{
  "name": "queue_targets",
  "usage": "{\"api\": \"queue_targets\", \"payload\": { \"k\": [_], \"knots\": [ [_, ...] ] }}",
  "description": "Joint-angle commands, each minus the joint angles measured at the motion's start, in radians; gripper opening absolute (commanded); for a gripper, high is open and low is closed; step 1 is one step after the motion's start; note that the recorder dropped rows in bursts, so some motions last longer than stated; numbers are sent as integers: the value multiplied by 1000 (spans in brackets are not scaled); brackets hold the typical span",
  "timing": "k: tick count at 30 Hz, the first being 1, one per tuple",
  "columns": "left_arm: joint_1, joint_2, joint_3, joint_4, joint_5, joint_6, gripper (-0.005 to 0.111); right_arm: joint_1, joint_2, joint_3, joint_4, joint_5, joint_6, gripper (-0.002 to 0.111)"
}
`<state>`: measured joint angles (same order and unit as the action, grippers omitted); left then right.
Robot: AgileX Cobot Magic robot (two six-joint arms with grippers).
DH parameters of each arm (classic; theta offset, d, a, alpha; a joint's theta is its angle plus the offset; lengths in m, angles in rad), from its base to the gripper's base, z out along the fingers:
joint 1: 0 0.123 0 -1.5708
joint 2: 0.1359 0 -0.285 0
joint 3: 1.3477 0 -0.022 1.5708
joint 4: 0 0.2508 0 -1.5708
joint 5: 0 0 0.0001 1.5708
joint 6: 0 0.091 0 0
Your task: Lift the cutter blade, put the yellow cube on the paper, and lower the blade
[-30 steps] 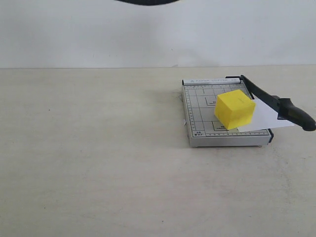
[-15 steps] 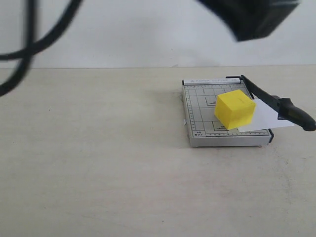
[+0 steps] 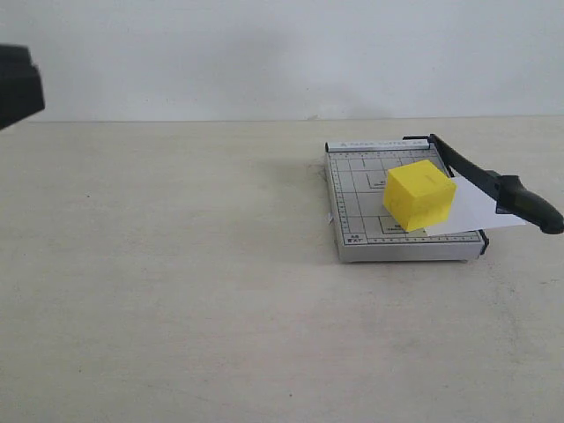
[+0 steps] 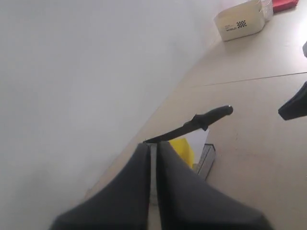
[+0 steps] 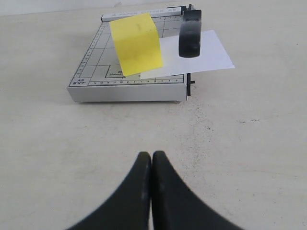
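Table [image 3: 176,308] left of the cutter board [image 3: 352,189] lies open; yellow cube [image 3: 419,196] and cutter blade [image 3: 492,182] crowd its right.

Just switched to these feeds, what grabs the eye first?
The yellow cube stands on the grey board at the exterior view's right, partly over the paper. The black blade handle juts past the board's right edge above the paper. The left gripper and right gripper are shut and empty.

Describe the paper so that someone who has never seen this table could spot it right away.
On the beige table, the only big thing is a grey gridded board on the right. The paper lies on the board's right side, under the black blade, and sticks out past the board's edge. It is the only plain white, flat sheet, unlike the solid yellow cube on its left end.
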<state>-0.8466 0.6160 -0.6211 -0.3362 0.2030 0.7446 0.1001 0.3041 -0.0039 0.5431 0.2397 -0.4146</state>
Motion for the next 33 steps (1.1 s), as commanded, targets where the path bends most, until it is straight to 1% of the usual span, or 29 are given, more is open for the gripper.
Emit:
{"api": "queue_targets", "payload": {
  "k": [1,5,9,13,17,22,33],
  "knots": [
    [51,-163,163,-16,6,0,4,2,-5,4,4,0,-2,0],
    [104,-362,332,-51,4,0,4,2,-5,4,4,0,-2,0],
    [150,-518,447,-51,4,0,4,2,-5,4,4,-4,-2,0],
    [174,-604,515,-51,4,0,4,2,-5,4,4,-4,-2,0],
    [190,-616,572,-68,-11,0,4,2,-5,4,4,-4,-2,0],
    [192,-616,615,-95,-17,0,4,2,-3,4,4,-6,-2,0],
    [196,-616,621,-95,-14,0,4,2,-3,4,4,-6,-2,0]
  ]
}}
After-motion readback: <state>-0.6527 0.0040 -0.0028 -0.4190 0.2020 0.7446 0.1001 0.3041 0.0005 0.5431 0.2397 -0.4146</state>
